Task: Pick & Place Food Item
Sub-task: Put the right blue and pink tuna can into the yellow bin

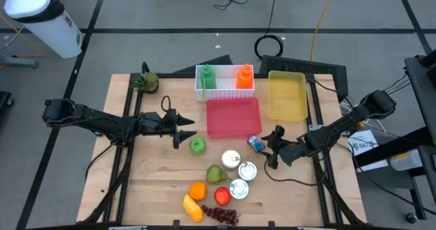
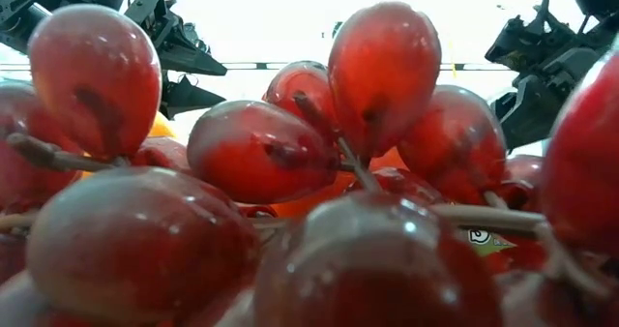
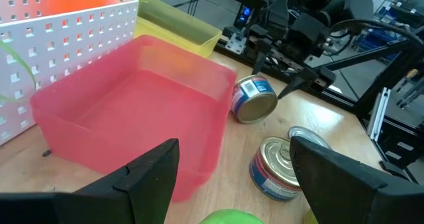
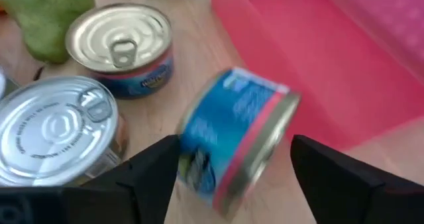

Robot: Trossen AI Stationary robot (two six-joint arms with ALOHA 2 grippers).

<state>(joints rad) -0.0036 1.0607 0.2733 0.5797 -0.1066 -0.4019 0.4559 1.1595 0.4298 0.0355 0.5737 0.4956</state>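
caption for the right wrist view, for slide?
Right tool open around a blue can lying on its side beside the pink tray, two upright cans nearby.

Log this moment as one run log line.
right gripper: open, around tipped blue can | left gripper: open above green apple | pink tray: empty

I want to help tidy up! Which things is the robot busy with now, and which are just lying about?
Busy with:
right gripper, fingers open
blue can, tipped on its side
left gripper, open above the green apple

Just lying about:
pink tray
yellow tray
white basket
grapes
pear
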